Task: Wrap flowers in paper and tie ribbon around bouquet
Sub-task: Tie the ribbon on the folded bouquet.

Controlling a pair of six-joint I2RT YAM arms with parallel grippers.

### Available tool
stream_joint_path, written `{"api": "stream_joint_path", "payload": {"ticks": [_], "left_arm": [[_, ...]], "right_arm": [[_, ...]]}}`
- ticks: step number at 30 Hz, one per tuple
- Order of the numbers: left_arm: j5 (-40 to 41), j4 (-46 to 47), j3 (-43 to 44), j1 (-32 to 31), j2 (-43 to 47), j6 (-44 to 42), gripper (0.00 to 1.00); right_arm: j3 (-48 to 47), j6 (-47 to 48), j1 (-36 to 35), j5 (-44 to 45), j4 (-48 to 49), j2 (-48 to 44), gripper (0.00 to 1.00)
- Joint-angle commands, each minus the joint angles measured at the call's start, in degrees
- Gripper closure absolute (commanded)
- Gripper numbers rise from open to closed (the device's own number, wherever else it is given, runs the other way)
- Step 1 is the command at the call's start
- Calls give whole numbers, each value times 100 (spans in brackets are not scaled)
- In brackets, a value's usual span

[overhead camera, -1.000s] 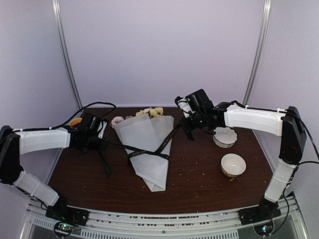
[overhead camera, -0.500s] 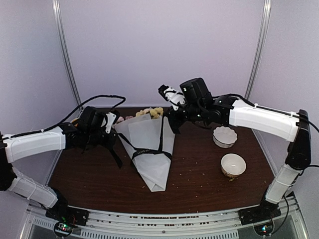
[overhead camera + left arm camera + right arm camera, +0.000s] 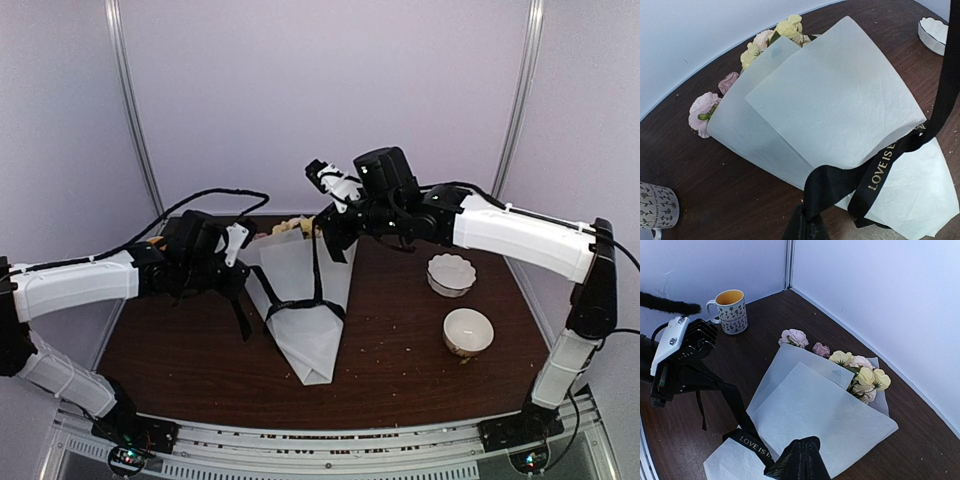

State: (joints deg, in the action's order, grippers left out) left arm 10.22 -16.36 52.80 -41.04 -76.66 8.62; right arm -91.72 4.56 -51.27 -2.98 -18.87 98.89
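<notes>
The bouquet [image 3: 305,305] lies near the middle of the brown table [image 3: 400,380], its paper [image 3: 840,100] cone tip at 6 o'clock and the yellow and pink flowers [image 3: 862,377] at 12. The black ribbon [image 3: 300,308] (gold lettering on it) loops around the cone's middle. One end runs toward 9 o'clock into the left gripper [image 3: 806,227], which is clamped on it. The other end rises toward 12 into the right gripper [image 3: 801,460], likewise pinching it. Two white bowls [image 3: 450,273] sit at 3 o'clock, and a mug [image 3: 732,311] at 10.
</notes>
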Motion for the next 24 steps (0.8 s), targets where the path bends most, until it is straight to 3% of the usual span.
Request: {"api": "stream_joint_path", "payload": {"ticks": [1,3,6,14,19,24], "left_arm": [[-101,340,319,-59,-117,-47,100],[-124,371,329,-54,-131,-25,100],[497,387,84,87,18,266,100],[221,333,-2108,2759,1306,2001,100],[8,337,-2740,3557,1628,2531,100],[104,241,-2915,4070,1778,2760,100]], "right_arm": [[-337,-3,-69,-113,-24,235,100],[-327,34,-57,-66,9,280,100],[-127,-132,246,265,100,215,100],[3176,-2148,3531,-63,1258,-1191,100],[4797,-2593,5014,-477,1888,-1991,100],[5306,-2546,5729,-601,2028,-2413,100]]}}
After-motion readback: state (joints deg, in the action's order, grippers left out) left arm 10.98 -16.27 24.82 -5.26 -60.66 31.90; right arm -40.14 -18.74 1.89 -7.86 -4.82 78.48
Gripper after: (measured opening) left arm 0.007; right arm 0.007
